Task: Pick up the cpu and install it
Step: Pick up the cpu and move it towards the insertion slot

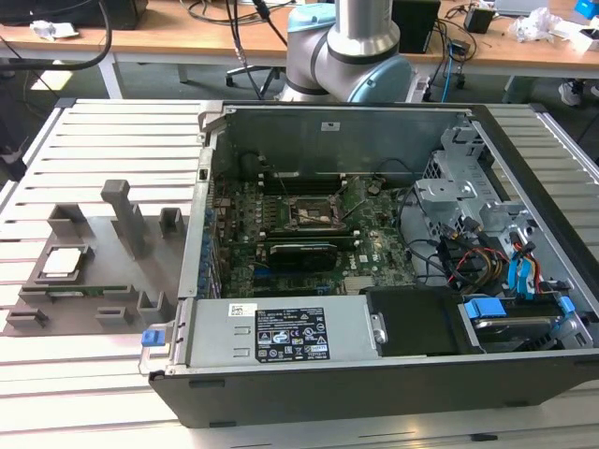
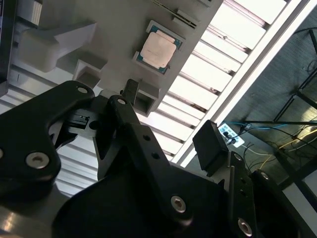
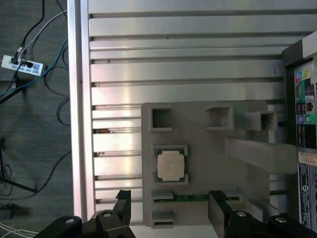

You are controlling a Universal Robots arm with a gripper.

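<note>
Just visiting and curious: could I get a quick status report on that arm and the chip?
Gripper open, empty, above the grey tray. Cpu seated in its tray pocket, untouched. Nothing between the two.

my arm [image 1: 367, 28]: silver-grey tube, pale blue rounded joint caps | my claw [image 2: 170, 116]: matte black, flat plate links with rounded ends | screws [image 2: 178, 202]: silvery round heads at the pivots | fingers [image 2: 212, 148]: black, blocky flat pad, small holes along one bar
</note>
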